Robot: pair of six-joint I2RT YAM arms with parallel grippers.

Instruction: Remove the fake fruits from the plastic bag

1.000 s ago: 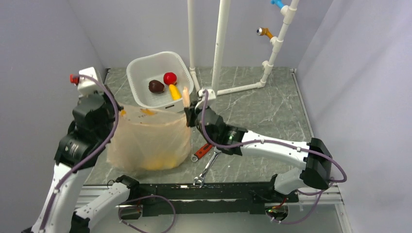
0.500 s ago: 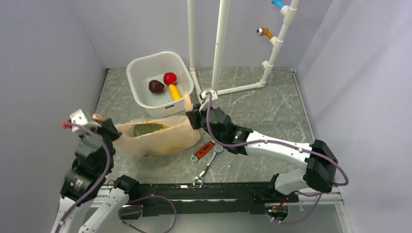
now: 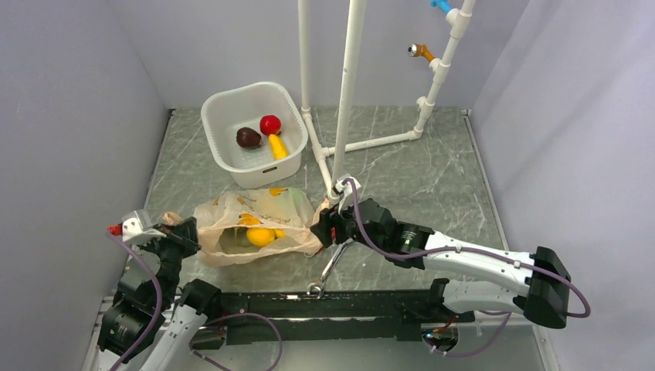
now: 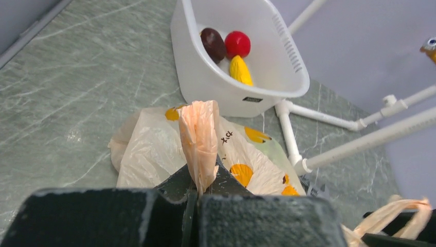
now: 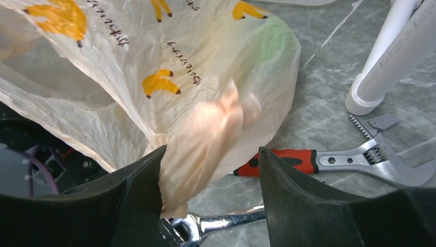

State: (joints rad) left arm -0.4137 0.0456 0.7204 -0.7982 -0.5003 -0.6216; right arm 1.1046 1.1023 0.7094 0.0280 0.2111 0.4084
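The plastic bag (image 3: 255, 210) lies slumped on the table, its mouth facing the near edge. Of the fake fruits, a yellow-orange ball (image 3: 260, 236) and a dull green piece (image 3: 234, 241) show in the mouth. My left gripper (image 3: 174, 229) is shut on the bag's left handle (image 4: 198, 135), which stands up twisted from between its closed jaws. My right gripper (image 5: 208, 164) is open at the bag's right end. The other handle (image 5: 205, 139) hangs loose between its fingers, resting against the left one. A green tint (image 5: 272, 38) shows through the bag.
A white tub (image 3: 224, 116) behind the bag holds a red ball (image 3: 269, 124), a dark maroon fruit (image 3: 248, 137) and a yellow piece (image 3: 276, 146). A red-handled wrench (image 5: 277, 160) and a chrome spanner (image 5: 226, 218) lie under my right gripper. White pipes (image 3: 347, 77) stand behind.
Both arms came down toward the near edge and the bag went from hanging upright to lying on the table. My right gripper opened and let go of its handle.
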